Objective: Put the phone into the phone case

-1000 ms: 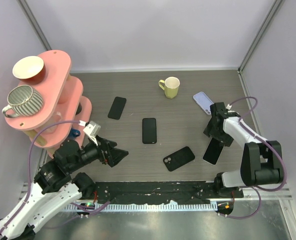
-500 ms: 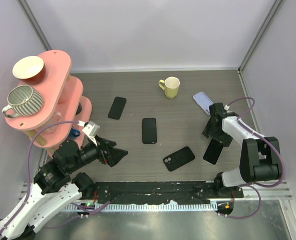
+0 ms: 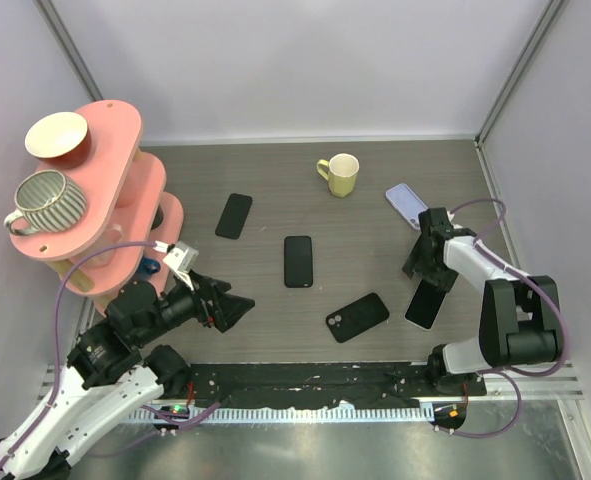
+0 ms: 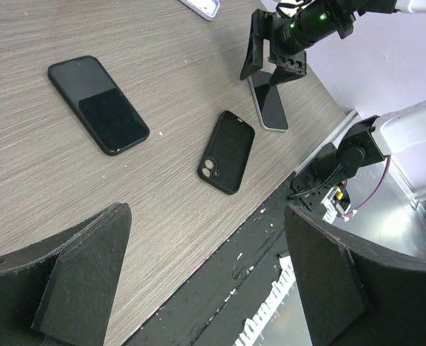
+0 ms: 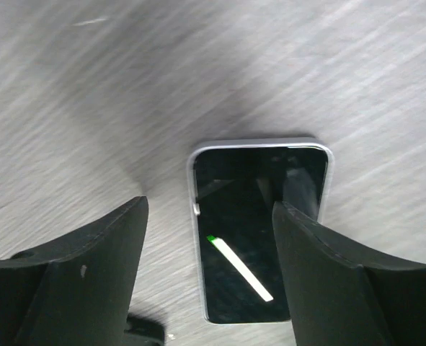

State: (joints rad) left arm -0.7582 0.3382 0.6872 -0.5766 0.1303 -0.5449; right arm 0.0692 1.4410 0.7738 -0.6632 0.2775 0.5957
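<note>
The phone (image 5: 259,231), dark-screened with a silver rim, lies flat on the table at the right (image 3: 425,302). My right gripper (image 5: 209,205) hangs open just over its far end. One finger overlaps the phone's right side and the other stands off to its left; seen from above the right gripper (image 3: 427,268) sits at the phone's top end. The black phone case (image 3: 357,317) with a camera cutout lies left of the phone, also in the left wrist view (image 4: 227,151). My left gripper (image 3: 237,305) is open and empty over the front left of the table (image 4: 207,213).
Two more black phones lie mid-table (image 3: 298,261) and further left (image 3: 234,216). A lavender phone (image 3: 406,204) case and a yellow mug (image 3: 340,175) stand at the back right. A pink tiered shelf (image 3: 125,190) with cups (image 3: 47,200) fills the left side.
My right gripper has crept slightly left over the phone's end and its jaws have narrowed a little. The left arm has barely moved.
</note>
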